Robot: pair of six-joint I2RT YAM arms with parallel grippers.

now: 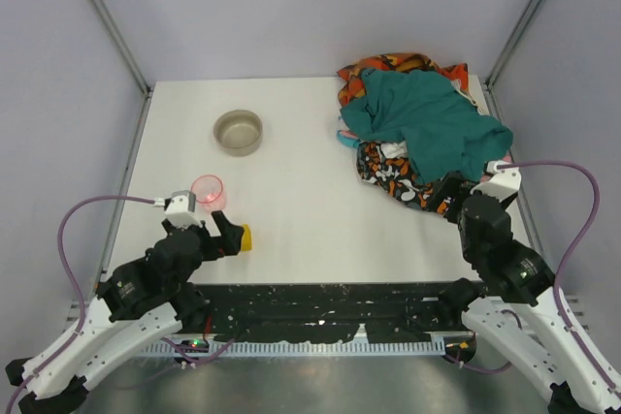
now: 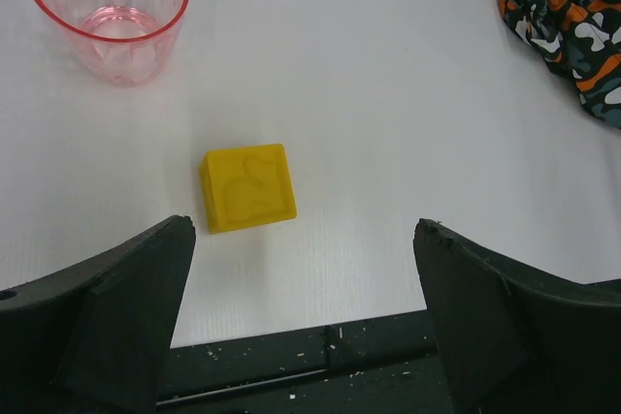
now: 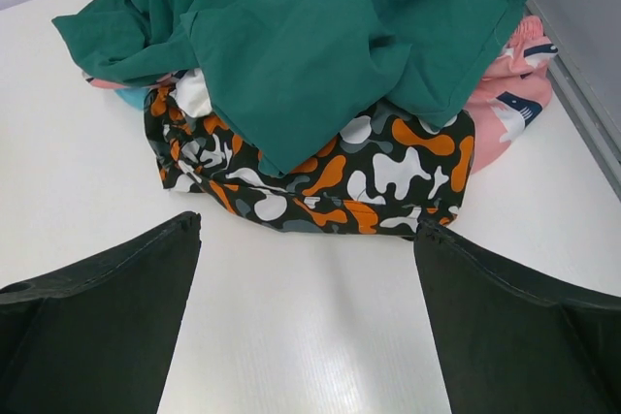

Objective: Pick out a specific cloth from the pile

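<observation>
At the edge of the pile (image 1: 417,143) that faces the bowl (image 1: 238,132), only a small turquoise sliver of the cloth (image 3: 131,97) shows. It is tucked under the overhanging dark teal cloth (image 3: 320,36), and we judge the rest to be buried in the heap. We expect it to handle as light, soft and limp: it should give no resistance to a pinch but will stretch, drape and drag its neighbours along. The exposed fold is the only place to take hold. Since the teal piece lies across it, we think a low, sideways pinch there, or lifting the teal piece off first, would serve best.

On the pile's near side lies the black cloth with orange and white blotches (image 3: 330,176). The right tool (image 3: 306,230) hangs just before it, jaws spread wide and holding nothing; whether a fingertip brushes the fabric we cannot tell. Well away from the pile, the left tool (image 2: 303,228) is equally wide and empty above the desk (image 2: 388,94), with a yellow block (image 2: 248,186) just ahead of it and a pink cup (image 2: 109,7) beyond.
</observation>
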